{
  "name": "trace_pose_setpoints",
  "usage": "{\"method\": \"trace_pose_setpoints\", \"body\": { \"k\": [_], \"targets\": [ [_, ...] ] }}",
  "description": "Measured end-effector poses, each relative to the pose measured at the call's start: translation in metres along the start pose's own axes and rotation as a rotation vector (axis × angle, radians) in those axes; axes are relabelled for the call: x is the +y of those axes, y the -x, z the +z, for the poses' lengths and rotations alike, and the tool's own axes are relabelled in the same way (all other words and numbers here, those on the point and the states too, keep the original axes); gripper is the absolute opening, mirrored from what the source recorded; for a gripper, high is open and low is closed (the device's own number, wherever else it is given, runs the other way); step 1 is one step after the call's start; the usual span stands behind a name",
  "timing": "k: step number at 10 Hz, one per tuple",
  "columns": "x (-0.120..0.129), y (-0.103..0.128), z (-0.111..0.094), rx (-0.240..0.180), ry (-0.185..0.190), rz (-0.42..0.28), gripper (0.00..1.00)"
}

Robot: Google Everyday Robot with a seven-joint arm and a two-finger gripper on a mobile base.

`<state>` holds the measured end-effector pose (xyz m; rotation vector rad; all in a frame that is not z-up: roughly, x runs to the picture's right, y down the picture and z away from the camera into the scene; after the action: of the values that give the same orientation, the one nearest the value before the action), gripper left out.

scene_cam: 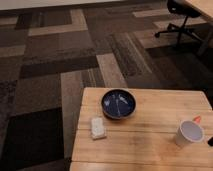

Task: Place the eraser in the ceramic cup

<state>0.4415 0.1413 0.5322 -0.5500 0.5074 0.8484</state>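
Eraser and hand are the two things this view barely gives: a small dark sliver (210,142) sits at the right edge of the frame, just beside the ceramic cup (189,133), and I cannot tell whether it is the hand, the eraser, or one holding the other. So its state cannot be told, nor can the eraser's long axis. What is plain is the target: the cup stands upright on the counter (145,150) near its right side, mouth open to the camera, with a small orange-red thing (196,119) just behind it. Whatever comes in must come from the right, moving left over the rim. Farther left, well apart, lie a dark blue bowl (118,104) and a whitish block (98,128).
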Motion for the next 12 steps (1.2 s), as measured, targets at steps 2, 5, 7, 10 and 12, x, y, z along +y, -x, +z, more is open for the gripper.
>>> {"method": "trace_pose_setpoints", "body": {
  "k": [2,5,7,10,12],
  "targets": [
    [0.004,0.025,-0.01,-0.027,-0.015,-0.041,0.0],
    [0.033,0.044,-0.018,-0.065,0.003,-0.126,0.0],
    [0.043,0.04,-0.002,-0.057,0.045,-0.136,0.0],
    [0.045,0.041,0.0,-0.062,0.052,-0.138,0.23],
    [0.045,0.041,0.0,-0.061,0.051,-0.138,0.47]
  ]
}}
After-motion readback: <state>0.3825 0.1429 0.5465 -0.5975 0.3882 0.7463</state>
